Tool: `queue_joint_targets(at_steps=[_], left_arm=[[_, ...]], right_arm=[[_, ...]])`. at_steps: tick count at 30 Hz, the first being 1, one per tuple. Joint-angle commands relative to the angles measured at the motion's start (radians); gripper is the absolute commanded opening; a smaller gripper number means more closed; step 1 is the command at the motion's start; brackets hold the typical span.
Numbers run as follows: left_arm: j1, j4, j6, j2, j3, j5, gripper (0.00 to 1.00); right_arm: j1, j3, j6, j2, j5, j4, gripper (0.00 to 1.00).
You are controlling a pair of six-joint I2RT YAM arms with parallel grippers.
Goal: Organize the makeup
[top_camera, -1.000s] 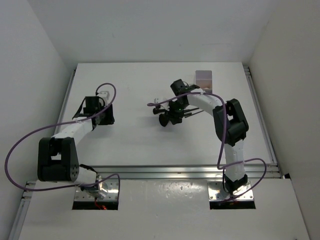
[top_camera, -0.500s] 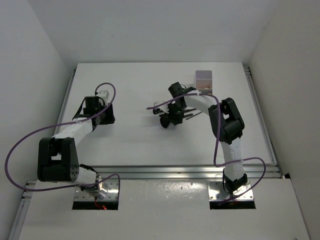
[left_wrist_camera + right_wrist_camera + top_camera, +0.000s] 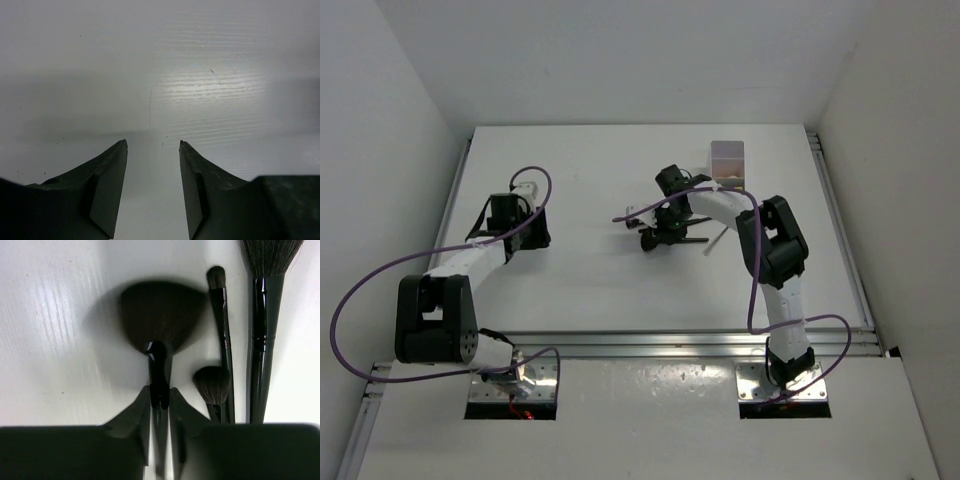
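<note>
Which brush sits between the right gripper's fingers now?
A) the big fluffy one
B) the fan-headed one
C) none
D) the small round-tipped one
B: the right wrist view shows the right gripper closed on the handle of the fan-headed brush, with the other brushes lying beside it.

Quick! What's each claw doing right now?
Left claw: open, holding nothing.
Right claw: closed on the handle of the fan brush.

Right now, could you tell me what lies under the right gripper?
A fan brush, its handle pinched by the right gripper; beside it three more brushes. Their handle ends stick out to the right.
</note>
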Motion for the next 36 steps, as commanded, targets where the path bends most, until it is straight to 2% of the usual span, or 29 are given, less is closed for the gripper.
queue_joint_targets(at_steps=[1, 12, 16, 19, 20, 21, 23, 24, 25, 26, 27, 29, 31, 36], left_arm=[[-0.004, 0.031, -0.001, -0.014, -0.006, 0.010, 0.52], [-0.023, 0.040, 0.008, -0.023, -0.006, 0.010, 0.52], [-0.023, 0.040, 0.008, -0.023, -0.006, 0.010, 0.52], [-0.032, 0.049, 0.008, -0.023, -0.015, 0.010, 0.52], [-0.032, 0.049, 0.008, -0.023, -0.015, 0.010, 0.52], [-0.032, 0.059, 0.008, -0.023, -0.015, 0.010, 0.52], [-0.032, 0.059, 0.008, -0.033, -0.024, 0.010, 0.52], [-0.032, 0.059, 0.008, -0.033, -0.024, 0.010, 0.52], [-0.032, 0.059, 0.008, -0.033, -0.024, 0.010, 0.52], [-0.032, 0.059, 0.008, -0.033, -0.024, 0.010, 0.52], [-0.032, 0.059, 0.008, -0.033, -0.033, 0.010, 0.52], [-0.032, 0.059, 0.017, -0.033, -0.033, 0.010, 0.52], [-0.032, 0.059, 0.017, -0.033, -0.033, 0.010, 0.52], [-0.032, 0.039, 0.017, -0.033, -0.024, 0.010, 0.52]], right_arm=[[0.007, -0.009, -0.026, -0.004, 0.006, 0.035, 0.13], [0.029, -0.033, -0.031, -0.043, -0.020, 0.109, 0.00], [0.032, -0.070, 0.062, -0.116, -0.042, 0.230, 0.00], [0.022, -0.113, 0.177, -0.204, -0.077, 0.413, 0.00], [0.007, -0.139, 0.301, -0.245, -0.082, 0.458, 0.00], [-0.002, -0.164, 0.353, -0.280, -0.095, 0.612, 0.00], [-0.059, -0.187, 0.577, -0.322, -0.106, 0.717, 0.00], [-0.100, -0.197, 0.639, -0.343, -0.102, 0.865, 0.00], [-0.123, -0.211, 0.692, -0.347, -0.096, 0.924, 0.00], [-0.170, -0.224, 0.874, -0.347, -0.083, 1.101, 0.00], [-0.224, -0.246, 1.012, -0.336, -0.022, 1.156, 0.00], [-0.316, -0.242, 1.044, -0.318, 0.066, 1.267, 0.00], [-0.344, -0.185, 1.063, -0.249, 0.189, 1.296, 0.00], [-0.418, -0.077, 1.073, -0.095, 0.193, 1.462, 0.00]])
